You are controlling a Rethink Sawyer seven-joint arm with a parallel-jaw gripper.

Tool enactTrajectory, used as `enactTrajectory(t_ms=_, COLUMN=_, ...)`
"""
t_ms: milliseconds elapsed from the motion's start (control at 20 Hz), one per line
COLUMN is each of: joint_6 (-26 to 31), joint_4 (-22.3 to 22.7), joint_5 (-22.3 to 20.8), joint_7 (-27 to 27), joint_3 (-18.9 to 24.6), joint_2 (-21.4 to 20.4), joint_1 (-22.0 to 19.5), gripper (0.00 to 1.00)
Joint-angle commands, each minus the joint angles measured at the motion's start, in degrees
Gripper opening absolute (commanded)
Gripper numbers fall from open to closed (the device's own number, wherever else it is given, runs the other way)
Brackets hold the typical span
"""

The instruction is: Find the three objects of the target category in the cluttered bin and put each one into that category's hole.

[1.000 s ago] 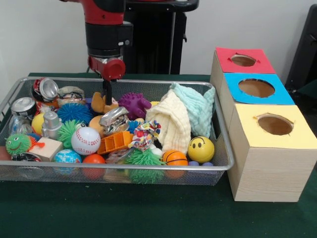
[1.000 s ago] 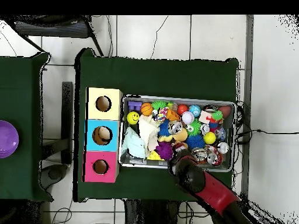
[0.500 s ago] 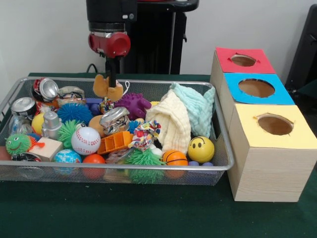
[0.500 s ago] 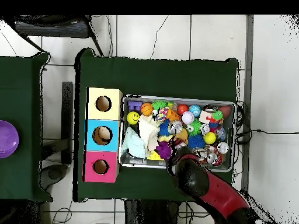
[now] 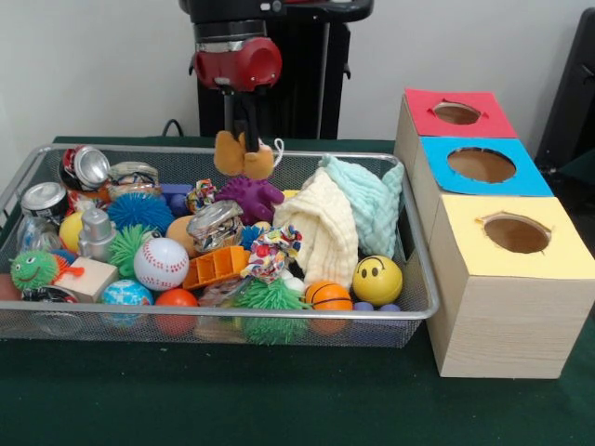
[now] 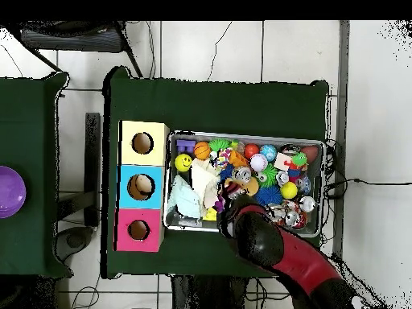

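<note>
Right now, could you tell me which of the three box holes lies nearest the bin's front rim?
The hole in the yellow-topped box; the blue-topped box and red-topped box stand farther back.

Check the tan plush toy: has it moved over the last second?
Yes. The tan plush toy, gripped by the hand, has risen out of the wire bin and shifted toward the boxes.

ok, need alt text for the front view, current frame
The gripper holds a tan plush toy in the air above the back of a wire bin crammed with balls, cans, spiky toys and cloths. To the bin's right stand three wooden boxes, each with a round hole in a coloured top: red, blue, yellow.
</note>
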Motion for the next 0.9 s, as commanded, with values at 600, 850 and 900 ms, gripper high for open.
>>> enactTrajectory(t_ms=600, joint_6=11.8, joint_4=9.0, joint_5=15.9, joint_7=16.2, joint_3=21.9, joint_2=-7.9, joint_1=1.1, gripper=0.0)
enactTrajectory(t_ms=850, joint_6=12.3, joint_4=11.5, joint_5=19.7, joint_7=17.3, joint_3=26.5, joint_2=-9.2, joint_1=0.8, gripper=0.0)
enactTrajectory(t_ms=900, joint_6=12.3, joint_4=11.9, joint_5=20.3, joint_7=17.5, joint_3=27.5, joint_2=-9.4, joint_1=0.6, gripper=0.0)
